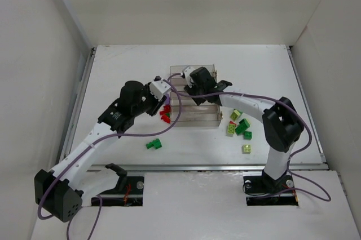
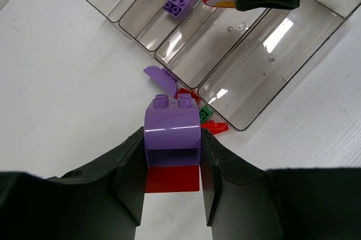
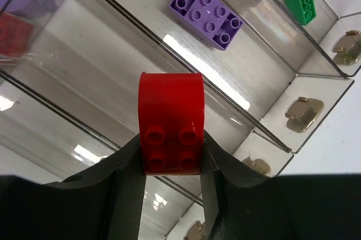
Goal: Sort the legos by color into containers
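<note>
My left gripper (image 2: 172,138) is shut on a rounded purple lego (image 2: 172,130), and a red piece (image 2: 172,178) shows just beneath it between the fingers. It hovers near the left end of the clear tray (image 2: 254,54); in the top view the left gripper (image 1: 167,100) is beside the tray (image 1: 204,120). My right gripper (image 3: 171,150) is shut on a rounded red lego (image 3: 171,121) above the tray's compartments. One compartment holds a purple brick (image 3: 206,13), and another holds a green brick (image 3: 302,4). The right gripper (image 1: 192,89) hangs over the tray.
Loose red legos (image 1: 165,115) lie at the tray's left front corner, with a purple curved piece (image 2: 158,74) nearby. A green lego (image 1: 154,145) sits in front. Lime and green legos (image 1: 240,127) cluster right of the tray. White walls enclose the table.
</note>
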